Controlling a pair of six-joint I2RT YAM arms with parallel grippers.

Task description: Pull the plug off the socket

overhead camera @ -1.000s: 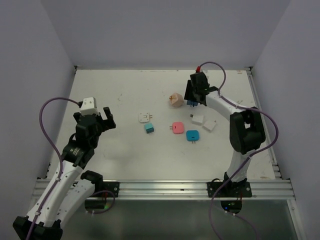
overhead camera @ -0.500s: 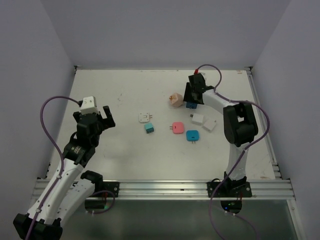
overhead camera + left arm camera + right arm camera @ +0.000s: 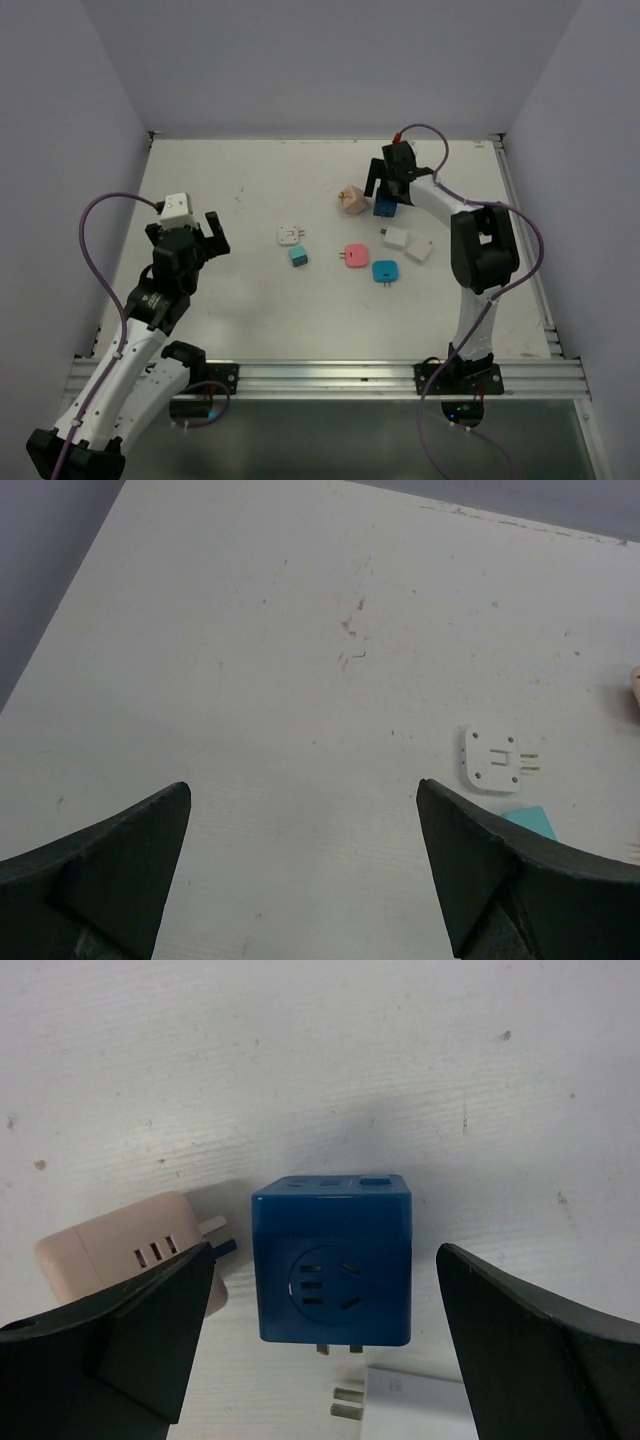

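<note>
Evidently right hand [image 3: 325, 1260] stood open astride blue cube [image 3: 332, 1222], having just let go of it; left hand [image 3: 300, 810] open, idle.

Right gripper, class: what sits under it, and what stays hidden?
Under the open right gripper sits the blue socket cube, apart from both fingers, its underside covered. Metal prongs show at its lower edge; a beige cube lies beside it.

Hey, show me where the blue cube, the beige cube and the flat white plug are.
blue cube [image 3: 332, 1270], right wrist view, on its face with the holes.
beige cube [image 3: 125, 1250], right wrist view, on its slotted face.
white plug [image 3: 491, 760], left wrist view, middle of its flat plate.
</note>
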